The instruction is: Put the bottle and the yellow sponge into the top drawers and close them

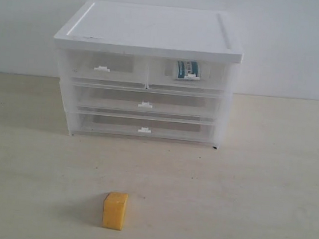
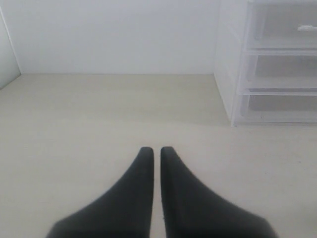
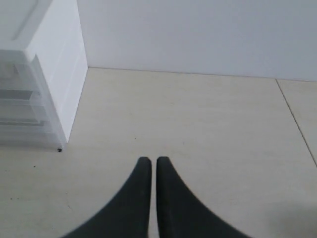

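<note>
Going for the sponge (image 1: 114, 211) with fingers pressed together would, I judge, only shove the light foam block across the table (image 1: 267, 184). Both the left gripper (image 2: 156, 151) and the right gripper (image 3: 150, 161) have their fingers together on nothing, so they need to part first. The left top drawer (image 1: 104, 74) looks closed and empty. Its clip handle is small, so a pull could slip off it or drag the cabinet (image 1: 152, 29) forward. The bottle (image 1: 186, 70) lies inside the right top drawer (image 1: 215, 82), which looks closed. The sponge stands on the table in front of the cabinet, well apart from it. Neither wrist view shows it and the exterior view shows neither gripper, so I cannot tell how near the fingers are; they do not touch it.
</note>
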### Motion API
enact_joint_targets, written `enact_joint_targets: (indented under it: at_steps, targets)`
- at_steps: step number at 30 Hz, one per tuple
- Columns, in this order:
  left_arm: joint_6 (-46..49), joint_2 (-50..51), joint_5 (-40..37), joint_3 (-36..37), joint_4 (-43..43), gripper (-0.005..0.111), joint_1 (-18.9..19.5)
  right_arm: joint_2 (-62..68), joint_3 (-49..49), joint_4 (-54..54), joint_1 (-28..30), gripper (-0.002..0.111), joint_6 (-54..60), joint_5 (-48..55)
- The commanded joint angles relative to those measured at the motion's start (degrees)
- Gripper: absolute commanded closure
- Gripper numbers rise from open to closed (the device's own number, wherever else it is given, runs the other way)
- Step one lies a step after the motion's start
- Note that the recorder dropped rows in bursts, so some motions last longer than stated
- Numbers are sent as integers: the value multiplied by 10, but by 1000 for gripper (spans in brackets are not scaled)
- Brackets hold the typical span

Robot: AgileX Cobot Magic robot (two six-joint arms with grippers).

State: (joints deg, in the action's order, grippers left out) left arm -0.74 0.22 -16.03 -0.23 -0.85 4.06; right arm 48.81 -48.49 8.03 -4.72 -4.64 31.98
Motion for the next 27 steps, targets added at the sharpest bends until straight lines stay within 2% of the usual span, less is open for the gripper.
enact_joint_targets:
  at_steps: [1,23,27]
  targets:
    - [2,-2,2,2,2,102,2,-47,37,-3,3,107,-2,-19]
    - [2,-2,2,2,2,102,2,-89,54,-1,3,107,7,-37]
    - [2,-2,2,2,2,102,2,-134,103,-1,3,107,9,-75]
